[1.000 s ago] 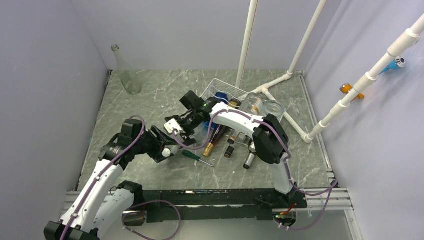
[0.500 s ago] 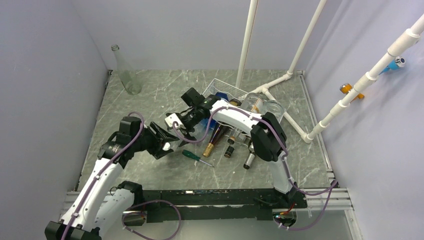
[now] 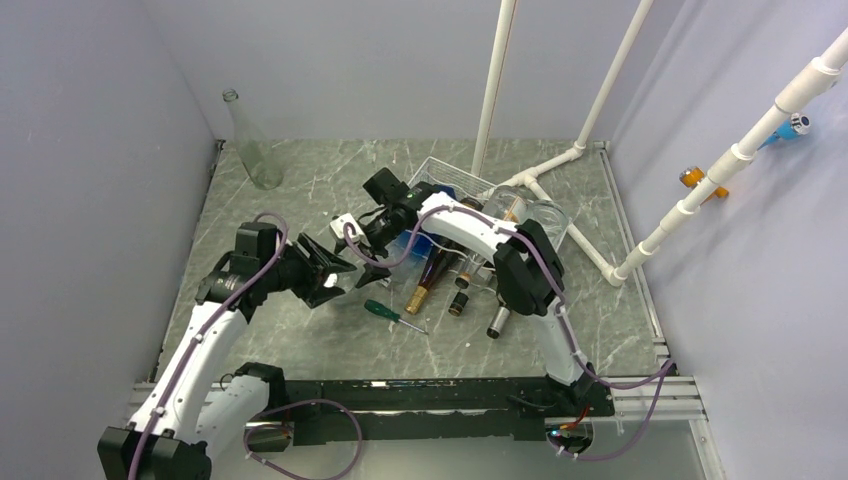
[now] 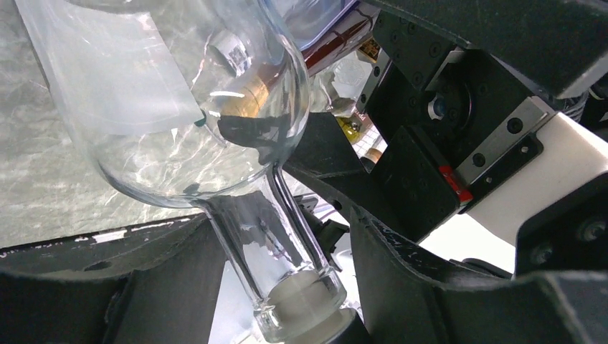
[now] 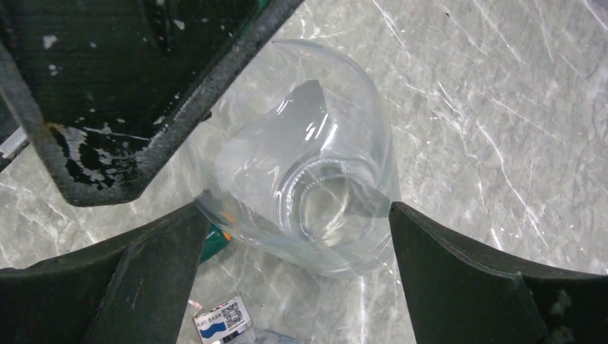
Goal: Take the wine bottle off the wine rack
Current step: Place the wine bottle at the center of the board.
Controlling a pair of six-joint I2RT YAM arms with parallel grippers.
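Observation:
A clear glass wine bottle (image 4: 179,107) hangs between my two grippers over the table, left of the white wire wine rack (image 3: 440,178). My left gripper (image 4: 287,287) is part open around its thin neck, the mouth pointing back at the wrist. The left gripper (image 3: 340,270) shows just left of the right one in the top view. Around the bottle's wide base (image 5: 315,193) stands my right gripper (image 5: 297,244), open, its fingers (image 5: 459,279) beside the glass. In the top view the right gripper (image 3: 375,260) reaches left from the rack.
A dark bottle with a gold top (image 3: 430,275) and several small bottles (image 3: 498,320) lie in front of the rack. A green-handled screwdriver (image 3: 385,312) lies below the grippers. An empty clear bottle (image 3: 250,140) stands back left. White pipes (image 3: 495,90) rise behind the rack.
Both grippers have shifted a little toward the back of the table with the clear bottle between them. The right jaws have widened slightly.

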